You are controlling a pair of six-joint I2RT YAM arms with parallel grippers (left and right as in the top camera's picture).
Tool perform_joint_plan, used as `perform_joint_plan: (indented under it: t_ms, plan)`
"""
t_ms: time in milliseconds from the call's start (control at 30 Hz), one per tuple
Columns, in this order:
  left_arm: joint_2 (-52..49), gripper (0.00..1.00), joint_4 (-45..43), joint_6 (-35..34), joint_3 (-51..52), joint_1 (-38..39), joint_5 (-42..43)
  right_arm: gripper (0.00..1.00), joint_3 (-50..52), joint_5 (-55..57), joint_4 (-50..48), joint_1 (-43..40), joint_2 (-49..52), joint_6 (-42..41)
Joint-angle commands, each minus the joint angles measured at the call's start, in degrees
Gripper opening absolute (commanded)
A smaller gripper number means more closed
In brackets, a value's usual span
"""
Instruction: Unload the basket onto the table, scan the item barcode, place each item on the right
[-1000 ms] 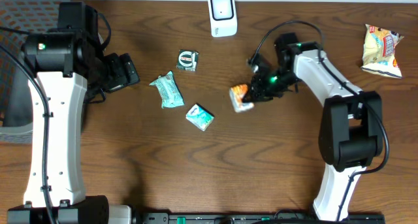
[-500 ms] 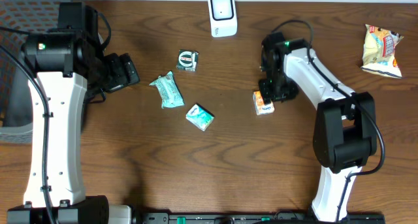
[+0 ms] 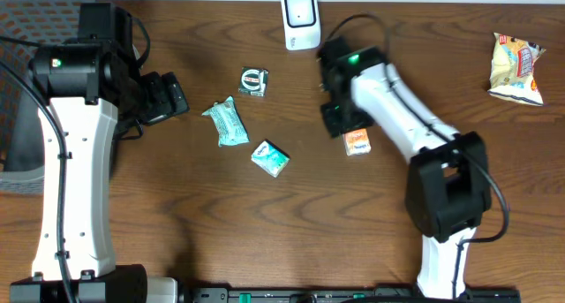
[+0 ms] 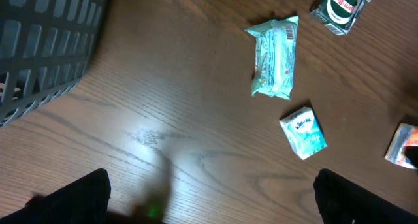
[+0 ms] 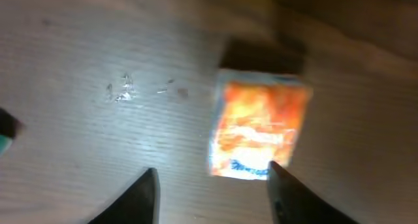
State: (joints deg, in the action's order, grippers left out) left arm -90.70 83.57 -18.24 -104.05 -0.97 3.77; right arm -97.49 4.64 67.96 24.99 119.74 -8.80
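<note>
A small orange packet (image 3: 357, 142) lies flat on the wooden table, a little below and right of my right gripper (image 3: 336, 117). In the right wrist view the orange packet (image 5: 261, 129) rests on the wood just ahead of my right gripper (image 5: 212, 201), which stands open with nothing between its fingers. The white scanner (image 3: 300, 20) stands at the back middle of the table. Over the left side, my left gripper (image 3: 164, 98) hangs wide open and empty, its dark fingertips (image 4: 72, 198) at the bottom corners of the left wrist view.
A long teal packet (image 3: 227, 122), a small teal packet (image 3: 270, 158) and a green-and-black packet (image 3: 253, 81) lie left of centre. A yellow snack bag (image 3: 516, 67) sits at the far right. A grey basket (image 3: 18, 38) occupies the far left edge.
My right gripper opened and let go of the orange packet, which now lies on the table. The right arm has turned its gripper. The left arm has not moved.
</note>
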Motion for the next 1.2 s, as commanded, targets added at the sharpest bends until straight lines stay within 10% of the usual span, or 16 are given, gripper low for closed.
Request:
perform_joint_plan:
  t_ms: [0, 467, 667, 1167]
  plan:
    - [-0.1, 0.98, 0.2, -0.7, 0.3, -0.1, -0.1, 0.60, 4.7, 10.6, -3.7, 3.3, -0.6, -5.7]
    - [-0.1, 0.98, 0.2, -0.7, 0.3, -0.1, -0.1, 0.49, 15.9, 13.4, -14.7, 3.1, -0.6, -7.0]
    - [-0.1, 0.98, 0.2, -0.7, 0.3, -0.1, -0.1, 0.08, 15.8, 8.9, -15.0, 3.0, -0.6, -7.0]
    - [-0.1, 0.98, 0.2, -0.7, 0.3, -0.1, -0.1, 0.01, -2.0, -45.5, -5.8, -4.7, -0.7, 8.9]
